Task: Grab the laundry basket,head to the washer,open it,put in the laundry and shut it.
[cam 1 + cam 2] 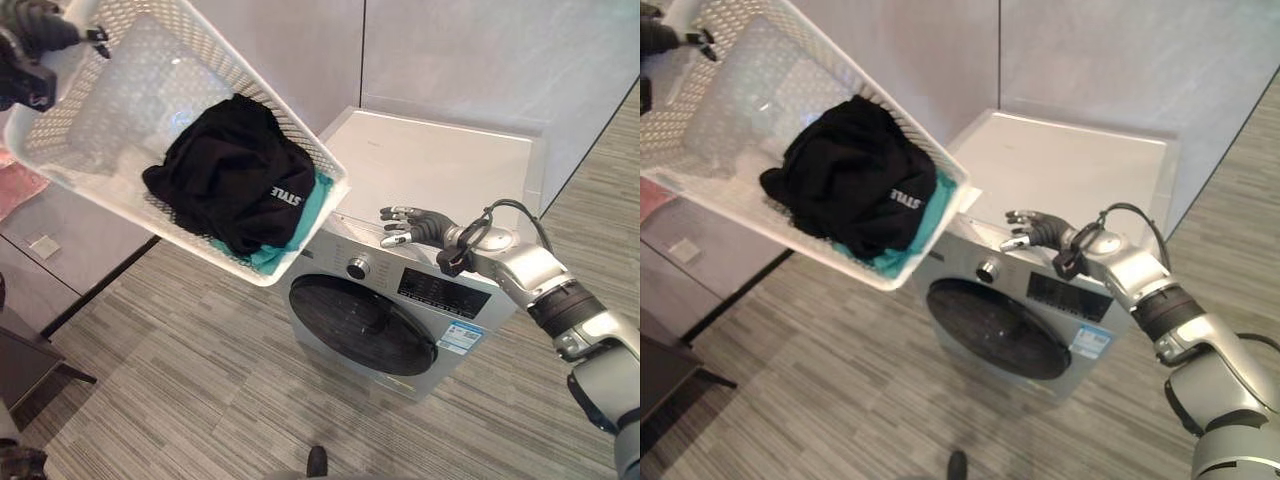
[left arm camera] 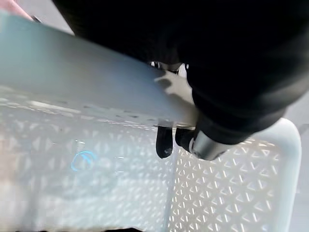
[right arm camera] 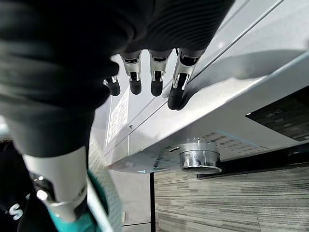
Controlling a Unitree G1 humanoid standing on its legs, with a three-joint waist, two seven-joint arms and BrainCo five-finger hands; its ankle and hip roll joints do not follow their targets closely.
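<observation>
The white perforated laundry basket [image 1: 110,95] hangs tilted in the air at the upper left, its low corner over the washer's left front edge. Inside lie a black garment [image 1: 235,185] and a teal cloth [image 1: 303,222]. My left hand [image 1: 28,50] grips the basket's upper rim [image 2: 96,82], with fingers [image 2: 164,142] curled over it. The white washer [image 1: 440,165] stands below, its round dark door [image 1: 365,325] closed. My right hand [image 1: 412,226] hovers open just above the washer's top front edge, near the knob [image 3: 200,159], holding nothing.
Grey wall panels rise behind the washer. Striped wood-look floor [image 1: 200,400] lies in front. A dark piece of furniture [image 1: 25,365] stands at the lower left, and a pink cloth [image 1: 15,185] shows at the left edge under the basket.
</observation>
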